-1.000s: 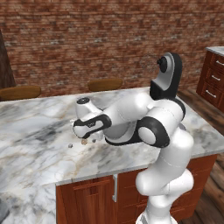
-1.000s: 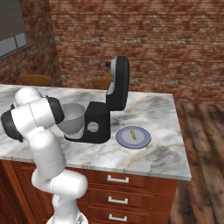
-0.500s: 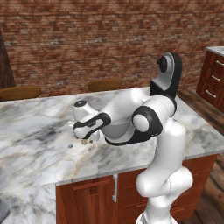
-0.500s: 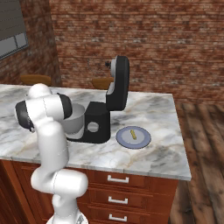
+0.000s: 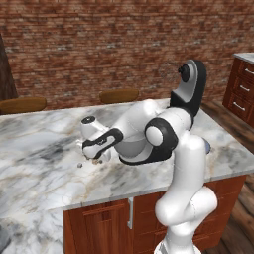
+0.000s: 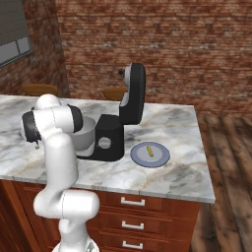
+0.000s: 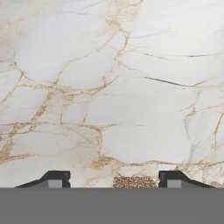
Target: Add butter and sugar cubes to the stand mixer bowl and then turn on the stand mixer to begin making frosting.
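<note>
Judging by the layout, barely anything was done: butter (image 6: pixel 150 151) sat on the plate (image 6: pixel 161 158) beside the stand mixer (image 6: pixel 115 129), gripper (image 7: pixel 113 183) fingers apart around one brownish sugar cube (image 7: pixel 134 182) well left of it.

In the left base view we see our white arm rise from the lower right, bend at a dark elbow joint and fold back to the left, so that the forearm lies low and nearly level. The wrist turns downward, and the gripper (image 5: pixel 95 158) points straight down, close to the surface beneath it. In the right base view the arm stands at the lower left, its dark shoulder joint high and the upper links folded away from the camera. In the hand view the two dark fingertips (image 7: pixel 54 178) stand well apart, the jaws parted.
</note>
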Motion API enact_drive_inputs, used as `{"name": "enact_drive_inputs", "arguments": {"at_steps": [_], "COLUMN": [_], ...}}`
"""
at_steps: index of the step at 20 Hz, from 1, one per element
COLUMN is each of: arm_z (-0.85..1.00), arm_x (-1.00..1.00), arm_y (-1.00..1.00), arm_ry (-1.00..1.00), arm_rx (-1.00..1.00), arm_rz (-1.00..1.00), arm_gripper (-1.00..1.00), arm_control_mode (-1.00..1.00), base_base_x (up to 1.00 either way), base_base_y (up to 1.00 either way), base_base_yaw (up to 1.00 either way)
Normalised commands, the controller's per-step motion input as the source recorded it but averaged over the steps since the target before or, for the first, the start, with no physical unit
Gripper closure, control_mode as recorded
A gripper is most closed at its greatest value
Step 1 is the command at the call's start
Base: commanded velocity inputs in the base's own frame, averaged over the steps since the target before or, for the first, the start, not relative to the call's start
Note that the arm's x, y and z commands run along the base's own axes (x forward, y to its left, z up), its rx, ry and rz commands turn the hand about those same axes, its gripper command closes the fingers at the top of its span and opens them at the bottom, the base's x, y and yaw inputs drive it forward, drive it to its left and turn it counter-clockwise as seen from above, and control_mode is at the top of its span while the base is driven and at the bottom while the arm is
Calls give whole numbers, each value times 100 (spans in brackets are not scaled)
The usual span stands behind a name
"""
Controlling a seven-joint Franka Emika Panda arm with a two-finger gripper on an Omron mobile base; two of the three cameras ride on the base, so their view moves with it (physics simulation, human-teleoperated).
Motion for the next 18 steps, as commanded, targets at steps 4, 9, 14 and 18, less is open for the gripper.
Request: {"name": "enact_drive_inputs", "arguments": {"at_steps": [4,9,14,18], "arm_z": [-3,54,100,100], "arm_x": [0,-19,-32,-19], "arm_y": [0,0,0,-11], "arm_ry": [0,-6,-12,-2], "arm_rx": [0,1,2,0], "arm_rz": [-6,-6,-1,0], "arm_gripper": [100,100,100,100], "arm_control_mode": [-100,-100,-100,-100], "base_base_x": [0,0,0,0], "base_base_y": [0,0,0,0], "base_base_yaw": [0,0,0,0]}}
